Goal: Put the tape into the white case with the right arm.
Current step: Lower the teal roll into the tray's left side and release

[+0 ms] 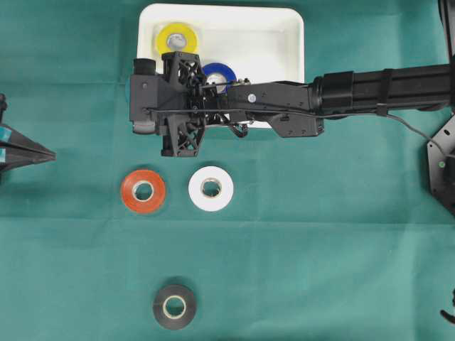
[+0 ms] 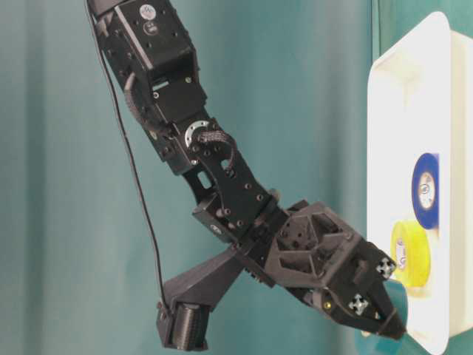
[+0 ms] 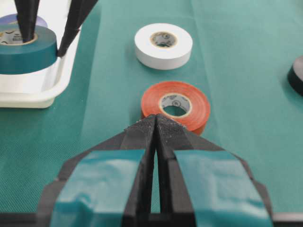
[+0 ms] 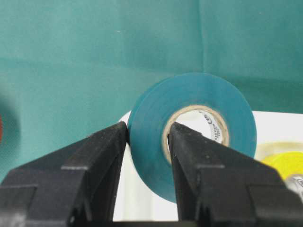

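My right gripper is shut on a teal tape roll, one finger through the roll's hole and one outside it. In the left wrist view the teal roll hangs flat between the black fingers at the corner of the white case. In the overhead view the right gripper is over the left front corner of the white case and hides the roll. A yellow roll and a blue roll lie in the case. My left gripper is shut and empty, at the left edge.
An orange roll, a white roll and a black roll lie flat on the green cloth in front of the case. The orange roll lies just beyond the left fingertips. The right arm spans the table's right half.
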